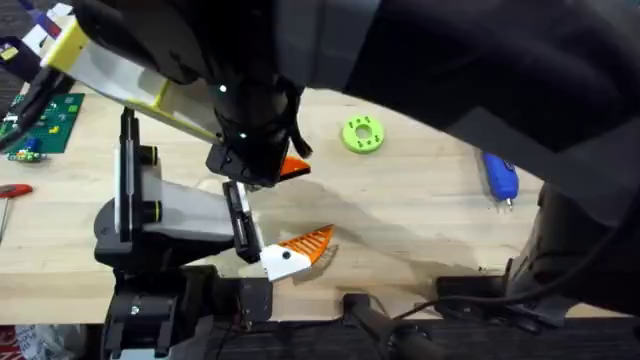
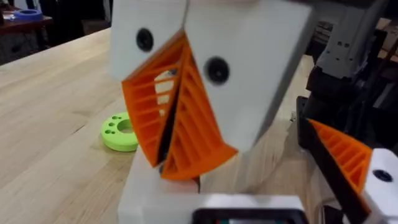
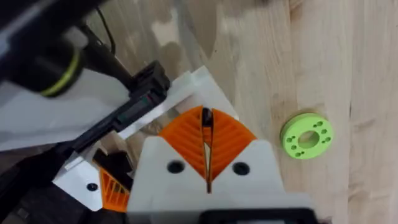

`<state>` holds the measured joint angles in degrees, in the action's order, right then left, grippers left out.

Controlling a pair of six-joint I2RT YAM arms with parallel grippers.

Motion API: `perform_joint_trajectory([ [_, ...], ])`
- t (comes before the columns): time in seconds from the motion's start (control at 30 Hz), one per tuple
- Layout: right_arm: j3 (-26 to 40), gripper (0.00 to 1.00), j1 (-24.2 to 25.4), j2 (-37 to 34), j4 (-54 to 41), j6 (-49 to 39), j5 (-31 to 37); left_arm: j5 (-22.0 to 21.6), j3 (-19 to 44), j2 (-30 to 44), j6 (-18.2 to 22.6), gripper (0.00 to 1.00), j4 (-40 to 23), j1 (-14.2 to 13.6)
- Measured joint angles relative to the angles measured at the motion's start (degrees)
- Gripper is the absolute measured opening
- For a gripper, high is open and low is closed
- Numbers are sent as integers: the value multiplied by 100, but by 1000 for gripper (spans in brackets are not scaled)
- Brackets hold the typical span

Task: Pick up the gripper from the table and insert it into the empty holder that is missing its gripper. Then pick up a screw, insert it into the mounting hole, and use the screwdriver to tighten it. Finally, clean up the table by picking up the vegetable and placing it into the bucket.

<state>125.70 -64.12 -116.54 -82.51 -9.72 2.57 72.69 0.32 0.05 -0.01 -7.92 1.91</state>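
The holder (image 1: 170,212) is my left gripper, held sideways above the table, one orange finger on a white base (image 1: 303,244) fixed to its black bracket (image 3: 134,107). My right gripper (image 3: 205,113) is shut and points down, its tips on a white block (image 3: 189,87) at the bracket's other end; this looks like the gripper's base. The left wrist view faces that shut right gripper (image 2: 165,169), with the white block (image 2: 152,185) under it and the mounted finger (image 2: 342,155) beside it. The blue screwdriver (image 1: 500,178) lies far right. Screw, vegetable and bucket are out of view.
A lime-green ring (image 1: 362,135) lies behind the work spot. A green circuit board (image 1: 45,125) and a red-handled screwdriver (image 1: 12,190) sit at the left edge. The right arm rises large and dark under the camera, hiding the table's back.
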Motion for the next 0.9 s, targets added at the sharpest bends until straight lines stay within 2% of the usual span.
perform_joint_trajectory([
  [0.37,1,3,0,-1,-1,-2,0,0,0,-1,0,986,0,0],
  [0.4,1,28,0,0,-1,-5,4,-1,0,0,0,986,0,0],
  [0.5,1,218,-1,-1,-2,-20,7,-2,0,-1,0,986,-1,0],
  [0.53,1,331,-1,0,-3,-27,10,-1,0,-1,1,986,-1,0],
  [0.63,12,787,14,1,-68,-67,104,0,0,0,0,986,-2,0],
  [0.67,27,910,32,2,-101,-85,143,1,0,-1,0,986,-2,0],
  [0.7,45,972,53,3,-116,-107,169,0,0,-1,0,986,-2,0],
  [0.73,54,988,64,3,-115,-109,176,0,0,0,0,986,-2,0],
  [0.9,56,996,66,3,-115,-111,192,0,0,0,0,986,-2,0],
])
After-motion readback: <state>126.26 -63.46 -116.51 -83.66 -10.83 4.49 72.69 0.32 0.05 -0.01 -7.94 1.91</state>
